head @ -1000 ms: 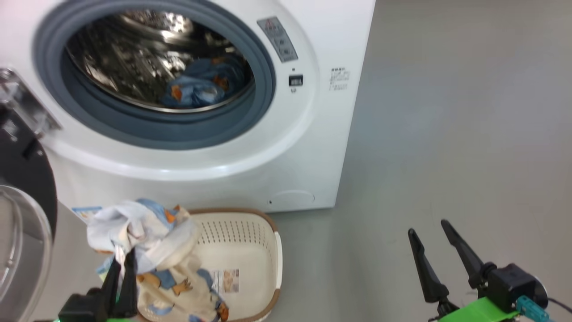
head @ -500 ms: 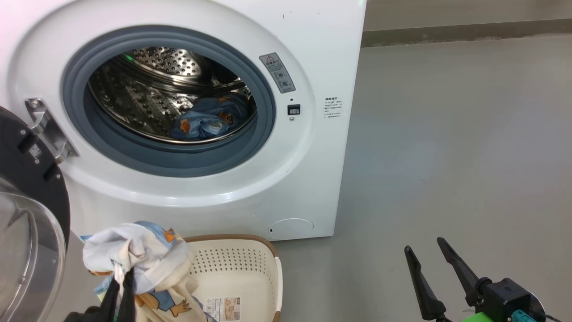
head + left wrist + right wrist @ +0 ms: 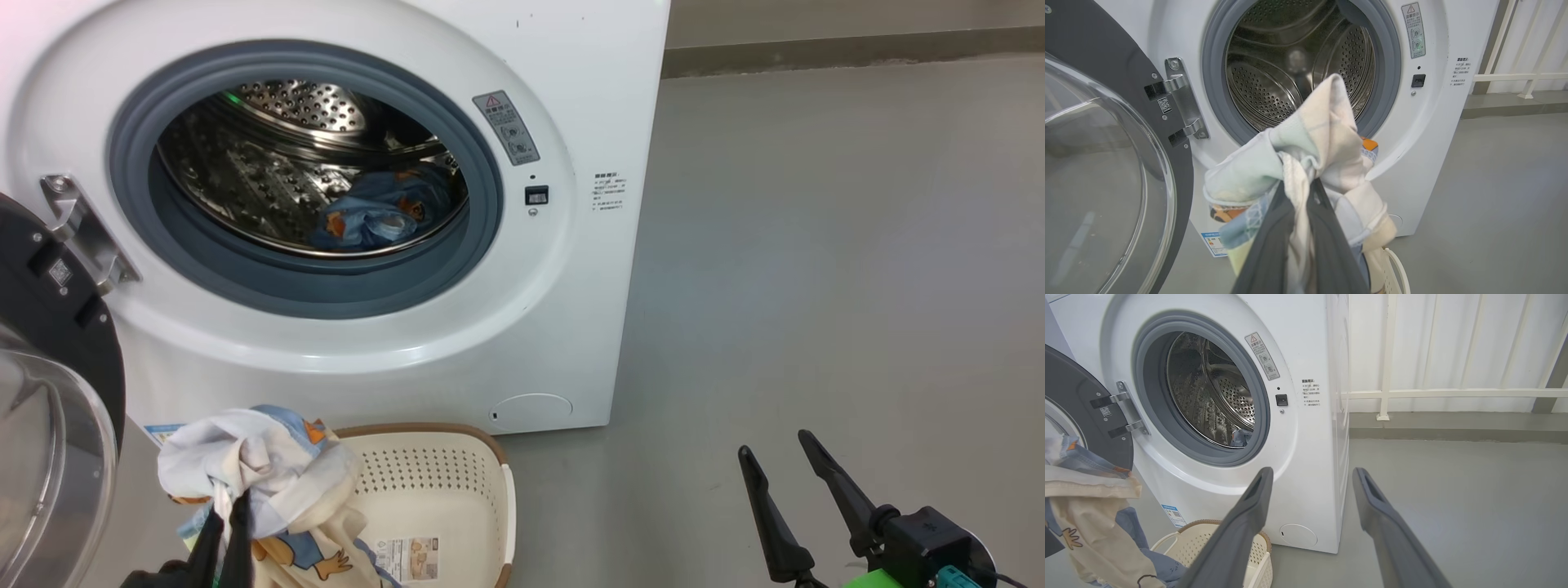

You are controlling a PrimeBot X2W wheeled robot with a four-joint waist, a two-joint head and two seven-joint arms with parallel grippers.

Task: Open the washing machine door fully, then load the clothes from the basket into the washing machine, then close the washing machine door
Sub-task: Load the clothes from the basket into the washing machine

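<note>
The washing machine (image 3: 588,122) stands with its round door (image 3: 49,392) swung open to the left. Blue printed clothes (image 3: 380,216) lie inside the steel drum. My left gripper (image 3: 227,508) is shut on a bundle of cream, white and blue clothes (image 3: 261,465), lifted above the cream basket (image 3: 490,457) on the floor. In the left wrist view that bundle (image 3: 1314,147) hangs before the drum opening (image 3: 1290,61), pinched in the left gripper (image 3: 1298,188). My right gripper (image 3: 775,453) stands open at the lower right, empty, its fingers (image 3: 1249,506) apart over the floor.
Grey floor (image 3: 816,245) stretches to the right of the machine. A white railing (image 3: 1453,392) and a low kerb run behind it. The door's glass bowl (image 3: 1094,196) bulges out at the left, close beside the held bundle.
The camera has tilted up, so the machine sits lower in the picture than a second ago. The left gripper stays shut on the bundle, raised a little above the basket. The right gripper stays open.
</note>
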